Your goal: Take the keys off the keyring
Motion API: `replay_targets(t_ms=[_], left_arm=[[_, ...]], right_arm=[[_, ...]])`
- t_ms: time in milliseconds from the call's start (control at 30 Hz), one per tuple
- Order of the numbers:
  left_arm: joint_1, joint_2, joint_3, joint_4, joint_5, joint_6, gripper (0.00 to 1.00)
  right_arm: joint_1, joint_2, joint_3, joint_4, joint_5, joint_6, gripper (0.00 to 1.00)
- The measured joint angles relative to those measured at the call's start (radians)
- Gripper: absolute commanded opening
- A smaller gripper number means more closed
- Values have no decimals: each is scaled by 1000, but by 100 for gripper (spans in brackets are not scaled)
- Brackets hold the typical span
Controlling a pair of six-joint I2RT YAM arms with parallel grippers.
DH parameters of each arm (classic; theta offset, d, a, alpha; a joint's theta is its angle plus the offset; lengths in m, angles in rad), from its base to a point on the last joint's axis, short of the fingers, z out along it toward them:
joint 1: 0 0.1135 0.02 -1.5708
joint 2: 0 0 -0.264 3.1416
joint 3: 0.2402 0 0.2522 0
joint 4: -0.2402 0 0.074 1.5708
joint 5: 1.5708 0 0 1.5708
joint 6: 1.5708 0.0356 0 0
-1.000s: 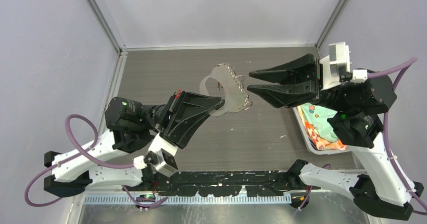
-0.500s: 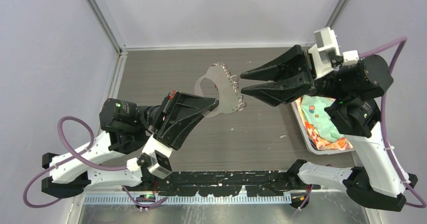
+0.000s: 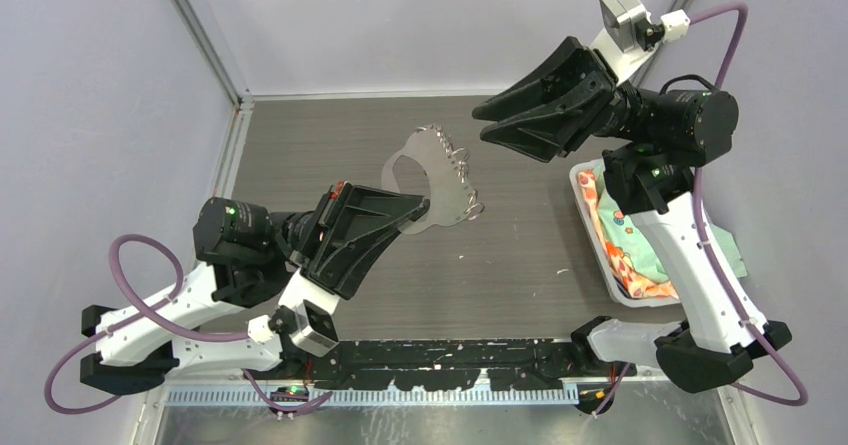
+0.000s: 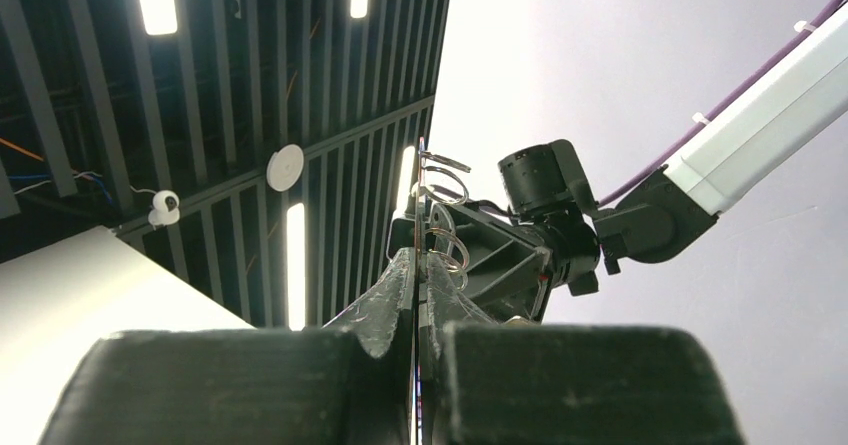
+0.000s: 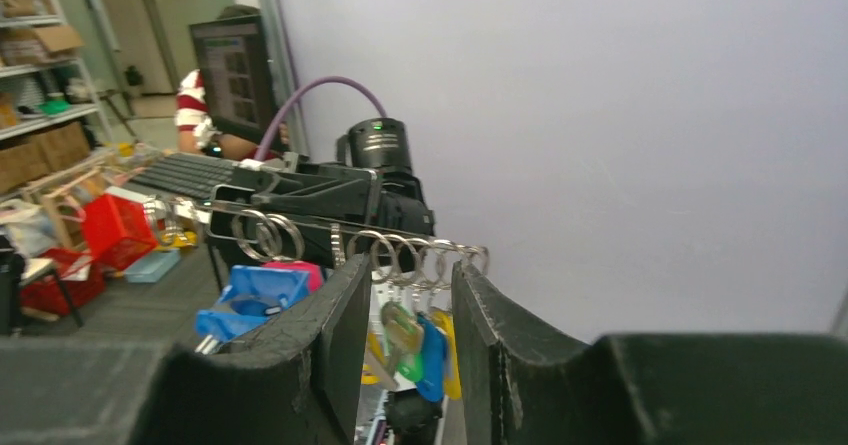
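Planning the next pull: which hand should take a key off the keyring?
Right. The right hand is open and empty, facing the keys; the left hand is shut on the keyring.

Over the middle of the counter (image 3: 520, 255), the keyring (image 3: 448, 193) is held clear of the surface. Its 7 o'clock edge is lodged between the fingers of the left end effector (image 3: 424, 205), which comes in from the near left. The right end effector (image 3: 479, 125) stands at the keyring's 2 o'clock, apart from it, toward the far wall. A row of rings (image 3: 467, 170) lines the keyring's 3 o'clock edge; from the right wrist, the keys (image 5: 405, 337) hang below that row. At 4 o'clock from the keyring, against the counter's right edge, a bin (image 3: 592, 237) sits beneath the right arm, a cloth (image 3: 630, 255) inside it.
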State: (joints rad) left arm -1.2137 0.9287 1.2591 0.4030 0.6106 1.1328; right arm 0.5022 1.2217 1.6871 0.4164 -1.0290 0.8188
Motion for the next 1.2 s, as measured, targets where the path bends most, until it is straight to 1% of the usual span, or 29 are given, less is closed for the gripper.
replay_targets(t_ms=[133, 300, 433, 633, 700, 800, 933, 1000, 1100, 1167, 1200], left_arm=[[0, 0, 0, -3, -1, 0, 0], [0, 0, 0, -4, -2, 0, 0], [0, 1, 0, -4, -4, 0, 0], [0, 10, 11, -46, -2, 11, 0], [0, 29, 56, -118, 8, 40, 0], [0, 71, 172, -275, 29, 100, 0], [0, 124, 349, -514, 35, 207, 0], [0, 140, 417, -628, 8, 267, 0], [0, 145, 457, -732, -57, 329, 0], [0, 146, 455, -798, -109, 357, 0], [0, 147, 455, -805, -114, 361, 0]], right_arm=[[0, 2, -17, 112, -47, 107, 41], [0, -18, -26, 168, -77, 151, 41], [0, -33, -31, 156, -85, 137, 41], [0, -39, -32, 65, -81, 60, 41], [0, -40, -32, 27, -79, 29, 41], [0, -69, -38, -115, -55, -74, 41], [-1, -182, -83, -354, 27, -278, 45], [-2, -250, -109, -446, 64, -361, 45], [-1, -306, -108, -539, 102, -455, 45], [-1, -322, -101, -562, 114, -495, 45], [-1, -322, -101, -563, 118, -508, 45]])
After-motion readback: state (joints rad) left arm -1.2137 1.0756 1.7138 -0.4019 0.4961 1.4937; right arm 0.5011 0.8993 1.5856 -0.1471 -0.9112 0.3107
